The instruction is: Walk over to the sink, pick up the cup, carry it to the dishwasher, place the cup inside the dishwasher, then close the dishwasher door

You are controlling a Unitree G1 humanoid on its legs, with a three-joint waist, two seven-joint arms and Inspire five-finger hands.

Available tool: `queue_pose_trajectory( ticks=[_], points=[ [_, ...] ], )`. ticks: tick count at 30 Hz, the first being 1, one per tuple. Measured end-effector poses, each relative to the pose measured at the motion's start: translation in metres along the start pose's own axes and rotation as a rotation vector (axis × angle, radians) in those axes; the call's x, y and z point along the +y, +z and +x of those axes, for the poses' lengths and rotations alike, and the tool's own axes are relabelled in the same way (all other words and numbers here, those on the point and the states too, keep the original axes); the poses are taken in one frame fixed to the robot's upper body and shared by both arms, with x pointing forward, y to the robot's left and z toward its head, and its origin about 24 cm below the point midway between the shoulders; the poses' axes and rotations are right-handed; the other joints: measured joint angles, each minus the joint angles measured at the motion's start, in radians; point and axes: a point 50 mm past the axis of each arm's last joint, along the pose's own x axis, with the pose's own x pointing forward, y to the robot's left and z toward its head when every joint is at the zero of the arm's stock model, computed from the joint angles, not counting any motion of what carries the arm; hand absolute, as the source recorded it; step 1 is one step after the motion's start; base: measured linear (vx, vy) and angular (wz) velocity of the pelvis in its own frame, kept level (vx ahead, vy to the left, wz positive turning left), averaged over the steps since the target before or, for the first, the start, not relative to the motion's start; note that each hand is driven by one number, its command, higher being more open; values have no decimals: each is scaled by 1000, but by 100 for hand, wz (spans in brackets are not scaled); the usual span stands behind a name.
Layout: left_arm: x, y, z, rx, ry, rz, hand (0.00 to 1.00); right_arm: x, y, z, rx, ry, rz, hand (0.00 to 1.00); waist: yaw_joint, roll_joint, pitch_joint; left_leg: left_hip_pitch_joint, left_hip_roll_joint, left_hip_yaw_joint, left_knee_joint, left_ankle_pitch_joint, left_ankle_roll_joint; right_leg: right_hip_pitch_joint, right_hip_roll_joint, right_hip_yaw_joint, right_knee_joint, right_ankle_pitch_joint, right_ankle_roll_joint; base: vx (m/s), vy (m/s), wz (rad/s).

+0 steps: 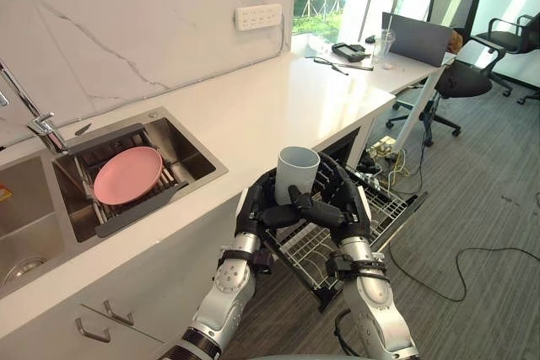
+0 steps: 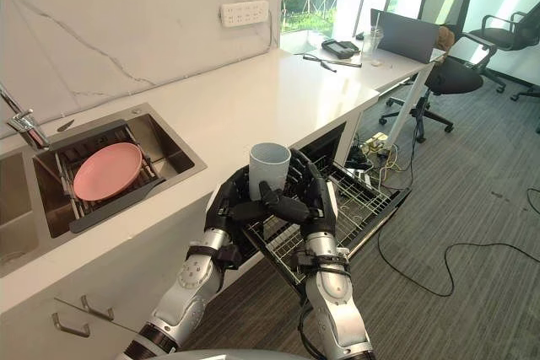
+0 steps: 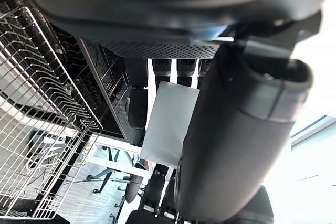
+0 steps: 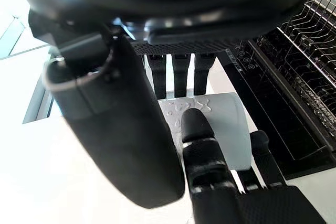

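A white counter (image 1: 278, 107) runs from the lower left of the frame up to the upper right, under a marbled wall. A steel sink (image 1: 187, 151) is set into it at the left. Below the counter edge, right of centre, the open dishwasher (image 1: 348, 147) has its wire rack (image 1: 308, 249) pulled out over the grey carpet. Just below centre the two hands meet. The left hand (image 1: 256, 208) comes in from the lower left and the right hand (image 1: 349, 206) from the lower right. Both have their fingers curled round the pale grey cup (image 1: 297, 173), with the thumbs lying across its near side. The cup stands upright with its mouth up, its top half clear above the fingers. It is held in the air in front of the counter edge, over the near left part of the rack and not touching it. A pink plate (image 1: 128, 174) lies in the sink on a dark drainer, right of the tap (image 1: 35, 115).
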Motion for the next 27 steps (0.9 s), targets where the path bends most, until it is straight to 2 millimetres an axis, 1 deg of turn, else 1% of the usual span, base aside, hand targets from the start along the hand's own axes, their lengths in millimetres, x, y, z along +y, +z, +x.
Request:
queue_pose_trajectory(
  ticks=[5,13,14,21,27],
  points=[
    [3,0,0,-1,7,-18,30,-6,5,4,-14,2,-28,30,2,0,0,-5,1,-3,4,0,0,-2,1,-3,0,1,-1,0,0,0],
    [3,2,0,-8,5,-18,30,-6,4,4,-8,3,9,30,6,0,0,-8,3,-4,4,0,0,-3,4,-3,0,1,-2,0,0,0],
    [3,2,0,-9,5,-18,30,-6,4,4,-9,3,10,90,6,0,0,-8,3,-4,4,0,0,-3,4,-3,0,1,-2,0,0,0],
    [1,5,-2,-23,0,-28,30,-8,7,6,-29,-7,35,90,6,0,0,-7,4,-3,4,0,-1,-3,4,-3,0,1,-2,0,0,0],
    [-1,6,-2,-27,11,-54,30,-5,7,6,-35,-12,57,90,4,0,0,-4,-4,-2,0,0,-1,-4,3,-2,1,1,-1,0,0,0]
  ],
)
